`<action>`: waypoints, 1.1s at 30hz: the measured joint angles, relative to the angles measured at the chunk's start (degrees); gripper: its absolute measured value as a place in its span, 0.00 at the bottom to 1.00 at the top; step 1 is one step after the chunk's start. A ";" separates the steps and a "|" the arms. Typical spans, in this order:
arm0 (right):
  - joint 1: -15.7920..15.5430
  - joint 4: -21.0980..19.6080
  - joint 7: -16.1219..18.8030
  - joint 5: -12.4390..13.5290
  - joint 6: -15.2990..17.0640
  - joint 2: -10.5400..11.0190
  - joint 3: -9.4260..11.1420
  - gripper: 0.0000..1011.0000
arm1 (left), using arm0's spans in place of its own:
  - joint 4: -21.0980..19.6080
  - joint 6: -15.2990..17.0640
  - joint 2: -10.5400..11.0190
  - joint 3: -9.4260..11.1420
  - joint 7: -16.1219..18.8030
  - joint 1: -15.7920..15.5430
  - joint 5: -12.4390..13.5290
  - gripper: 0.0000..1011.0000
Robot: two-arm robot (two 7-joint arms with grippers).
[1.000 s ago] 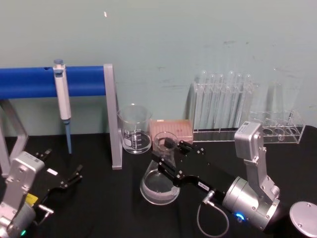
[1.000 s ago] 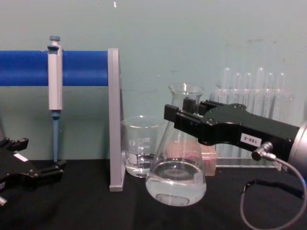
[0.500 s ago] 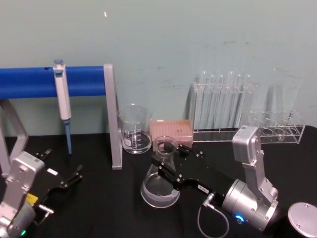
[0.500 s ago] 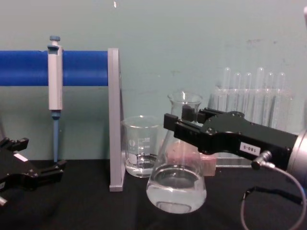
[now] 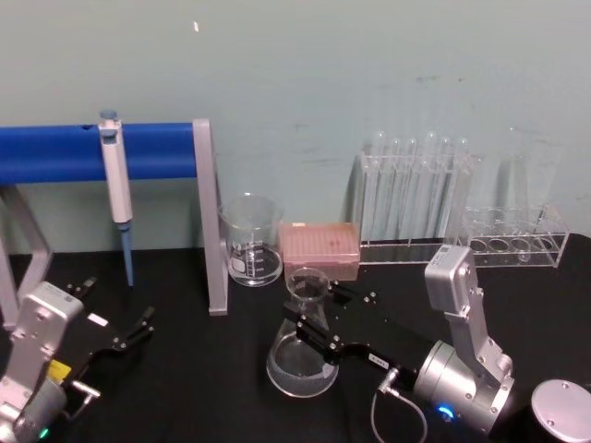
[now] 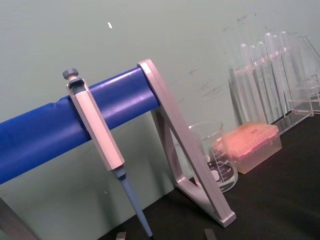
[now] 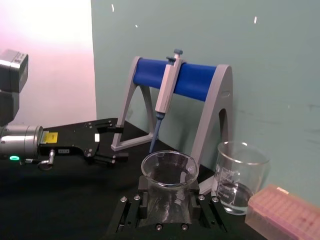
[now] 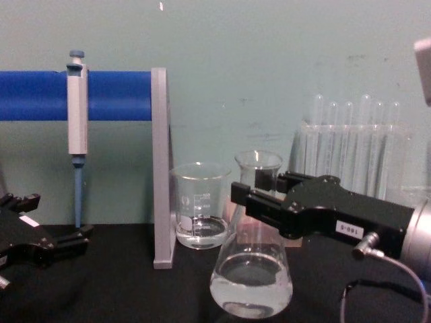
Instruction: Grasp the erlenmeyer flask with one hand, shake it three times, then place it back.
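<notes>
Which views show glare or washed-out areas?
Right wrist view: the background beside the wall is washed out. Head view: a bright speck on the wall. Chest view: a like speck up on the wall above the grey upright of the stand.

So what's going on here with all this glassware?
A robot is handling a flask with a little clear liquid in it. Its right gripper has its fingers clamped on the flask's neck and holds it upright, low at the black table, just in front of a beaker. I can't tell whether the base touches the table. The left gripper sits open and idle at the table's left side, holding nothing.
</notes>
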 joint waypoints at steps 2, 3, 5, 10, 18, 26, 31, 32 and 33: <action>0.18 0.68 0.24 -0.06 -0.08 -0.07 -0.18 0.45 | 0.00 0.00 0.00 0.00 0.00 0.00 0.00 0.99; 0.30 1.14 0.42 -0.09 -0.18 -0.13 -0.28 0.45 | 0.00 0.00 0.00 0.00 0.00 0.00 0.00 0.99; 0.40 1.51 0.59 -0.11 -0.33 -0.18 -0.37 0.45 | 0.00 0.00 0.00 0.00 0.00 0.00 0.00 0.99; 0.81 3.04 1.26 -0.17 -0.83 -0.44 -0.75 0.45 | 0.00 0.00 0.00 0.00 0.00 0.00 0.00 0.99; 1.16 4.77 1.98 -0.29 -1.18 -0.77 -1.28 0.45 | 0.00 0.00 0.00 0.00 0.00 0.00 0.00 0.99; 1.33 5.82 2.32 -0.30 -1.26 -1.08 -1.61 0.45 | 0.00 0.00 0.00 0.00 0.00 0.00 0.00 0.99; 1.34 6.15 2.37 -0.45 -1.24 -1.16 -1.85 0.45 | 0.00 0.00 0.00 0.00 0.00 0.00 0.00 0.99; 1.34 6.20 2.37 -0.49 -1.22 -1.18 -1.88 0.45 | 0.00 0.00 0.00 0.00 0.00 0.00 0.00 0.99; 1.34 6.23 2.37 -0.52 -1.19 -1.19 -1.91 0.45 | 0.00 0.00 0.00 0.00 0.00 0.00 0.00 0.99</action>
